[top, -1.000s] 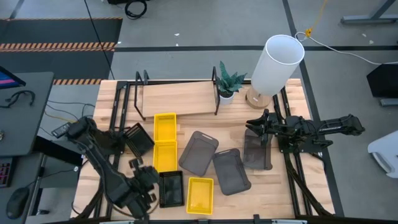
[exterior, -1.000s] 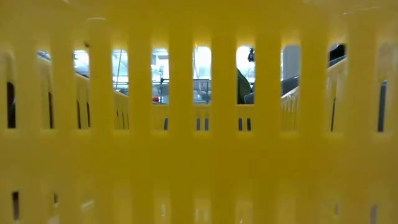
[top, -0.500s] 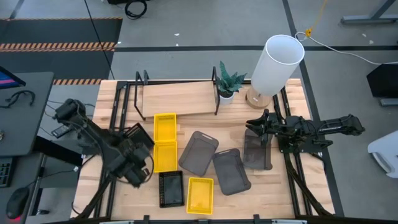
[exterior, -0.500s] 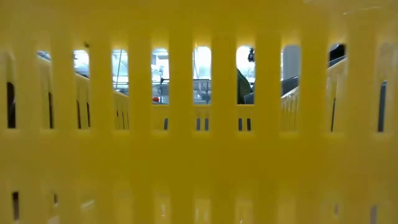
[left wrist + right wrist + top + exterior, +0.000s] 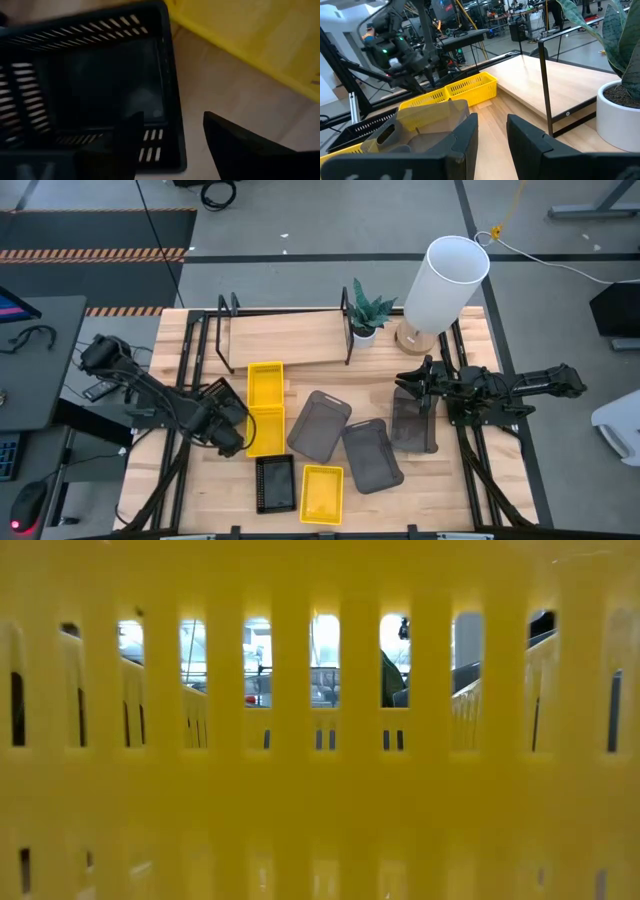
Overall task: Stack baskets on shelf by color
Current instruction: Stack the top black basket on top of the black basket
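Since the earlier frame, the left end effector (image 5: pixel 228 438) has been drawn back from the bench's front edge toward the shelf (image 5: pixel 285 338); its fingers are now spread above the black basket (image 5: pixel 222 403) lying left of the yellow baskets (image 5: pixel 265 407), nearer the shelf than the second black basket (image 5: pixel 275 482). The left wrist view alone shows this basket's slotted wall (image 5: pixel 150 142) between the fingers. The right end effector (image 5: pixel 412 383) is held slightly parted over a grey basket (image 5: pixel 413 423). The low view is blocked by a yellow basket wall (image 5: pixel 320 800).
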Robot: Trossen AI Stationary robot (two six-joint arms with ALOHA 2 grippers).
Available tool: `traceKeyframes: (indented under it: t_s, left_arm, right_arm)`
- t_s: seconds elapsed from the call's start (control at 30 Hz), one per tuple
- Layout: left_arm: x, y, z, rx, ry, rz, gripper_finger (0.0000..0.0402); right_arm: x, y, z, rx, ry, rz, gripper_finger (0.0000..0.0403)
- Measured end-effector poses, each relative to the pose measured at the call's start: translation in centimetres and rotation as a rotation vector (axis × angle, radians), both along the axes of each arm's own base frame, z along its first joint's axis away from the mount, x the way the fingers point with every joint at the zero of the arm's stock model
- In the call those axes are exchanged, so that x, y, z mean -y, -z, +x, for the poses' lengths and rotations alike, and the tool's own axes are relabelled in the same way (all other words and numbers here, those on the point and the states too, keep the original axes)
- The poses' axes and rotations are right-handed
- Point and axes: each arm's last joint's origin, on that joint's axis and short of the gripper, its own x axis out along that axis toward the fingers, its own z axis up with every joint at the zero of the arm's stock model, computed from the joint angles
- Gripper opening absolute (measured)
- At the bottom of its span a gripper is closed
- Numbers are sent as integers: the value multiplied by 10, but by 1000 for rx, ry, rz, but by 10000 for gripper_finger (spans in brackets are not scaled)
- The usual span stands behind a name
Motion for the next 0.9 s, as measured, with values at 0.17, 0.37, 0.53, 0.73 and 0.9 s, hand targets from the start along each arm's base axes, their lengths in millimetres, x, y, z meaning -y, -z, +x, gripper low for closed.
traceKeyframes:
  t_s: [0.17, 0.37, 0.53, 0.73, 0.9]
  left_arm:
    - [-12, 20, -3, -11, -39, -8, 187]
    - [-17, 23, -1, -10, -37, -10, 118]
    - [-16, 23, 0, -16, -39, -52, 36]
    - [-10, 9, 3, -35, -58, -71, 9]
    - [0, -31, 9, -19, -49, -10, 5]
  right_arm:
    - [0, 0, 0, 0, 0, 0, 109]
    - [0, 0, 0, 0, 0, 0, 109]
    - [0, 0, 0, 0, 0, 0, 109]
    - [0, 0, 0, 0, 0, 0, 109]
    - [0, 0, 0, 0, 0, 0, 109]
